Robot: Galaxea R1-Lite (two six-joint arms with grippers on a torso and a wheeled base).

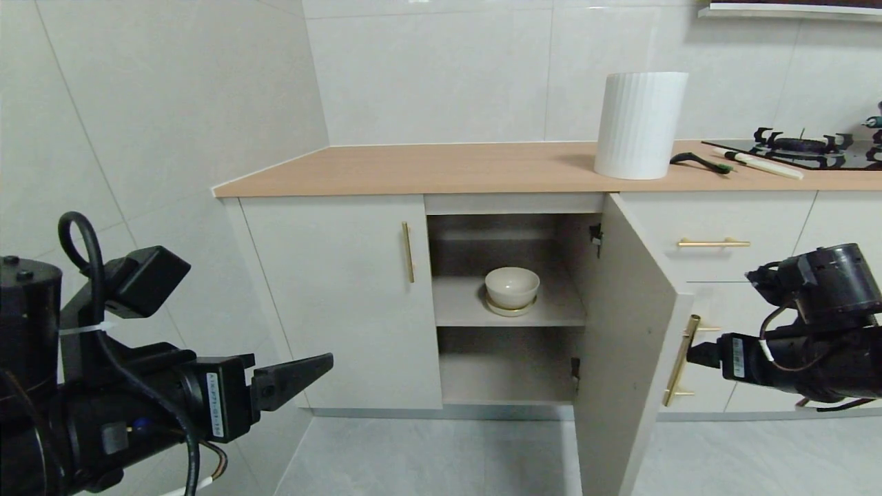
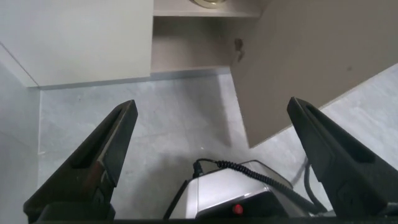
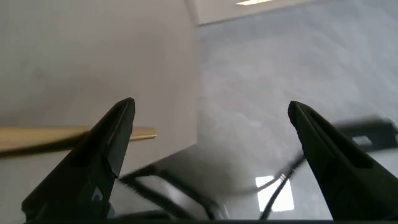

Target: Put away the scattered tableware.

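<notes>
A cream bowl (image 1: 512, 286) sits on a gold-rimmed plate (image 1: 510, 308) on the middle shelf of the open cabinet (image 1: 506, 303). A sliver of the plate (image 2: 208, 2) also appears in the left wrist view. My left gripper (image 1: 296, 375) hangs low at the left, well in front of the cabinet. It is open (image 2: 211, 106) over the floor and holds nothing. My right gripper (image 1: 696, 353) is beside the open door's gold handle (image 1: 682, 359). It is open too (image 3: 211, 106), with the handle (image 3: 62, 138) next to one finger (image 3: 115, 134) and nothing gripped.
The cabinet door (image 1: 630, 337) swings out toward me between the arms. On the wooden counter (image 1: 427, 169) stand a white ribbed container (image 1: 641, 124), a black-handled utensil (image 1: 699, 162) and a pale knife (image 1: 761, 164). A gas hob (image 1: 803, 148) is at the far right.
</notes>
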